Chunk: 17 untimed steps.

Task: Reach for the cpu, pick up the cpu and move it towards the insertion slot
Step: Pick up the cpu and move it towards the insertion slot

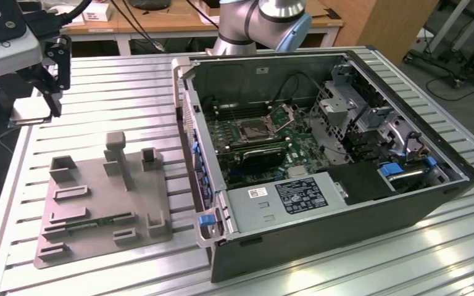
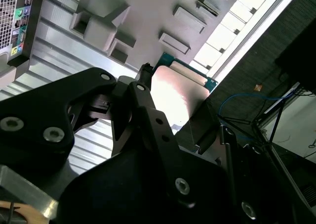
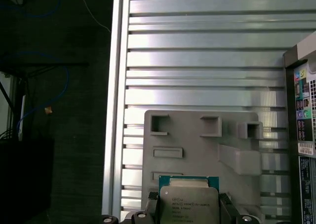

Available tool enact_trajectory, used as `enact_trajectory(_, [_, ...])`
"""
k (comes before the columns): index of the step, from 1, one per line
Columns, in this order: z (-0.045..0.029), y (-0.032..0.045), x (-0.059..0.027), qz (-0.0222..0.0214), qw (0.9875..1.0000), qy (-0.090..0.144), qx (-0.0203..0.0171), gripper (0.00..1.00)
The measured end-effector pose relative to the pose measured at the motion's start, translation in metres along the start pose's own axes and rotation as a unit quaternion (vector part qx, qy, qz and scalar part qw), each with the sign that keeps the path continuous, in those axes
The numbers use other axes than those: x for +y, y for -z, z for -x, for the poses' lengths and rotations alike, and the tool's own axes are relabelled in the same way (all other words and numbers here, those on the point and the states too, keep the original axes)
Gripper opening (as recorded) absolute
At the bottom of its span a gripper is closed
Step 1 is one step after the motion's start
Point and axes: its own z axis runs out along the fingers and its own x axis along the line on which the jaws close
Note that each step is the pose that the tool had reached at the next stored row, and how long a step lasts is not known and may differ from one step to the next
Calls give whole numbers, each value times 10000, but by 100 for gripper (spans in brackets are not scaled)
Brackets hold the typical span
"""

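Within the claw (image 1: 37, 106), clamped tight on two opposite edges, sits the cpu (image 3: 189, 204), held aloft; so slight an edge grip could probably let it tilt or slip free.

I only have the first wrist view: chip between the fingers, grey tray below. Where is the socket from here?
Observer: In the exterior view the socket lies inside the open computer case, to that view's right of the hand.
Operator: Is its cover plate up?
Observer: Yes, the plate stands tilted open beside the socket.
Operator: Is the chip clear of the tray?
Observer: Yes, the hand holds the chip up, apart from the tray.
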Motion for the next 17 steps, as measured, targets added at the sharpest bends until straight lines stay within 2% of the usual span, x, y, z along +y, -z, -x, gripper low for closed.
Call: enact_trajectory(17, [37,0,-1,0,10000,0,0,55])
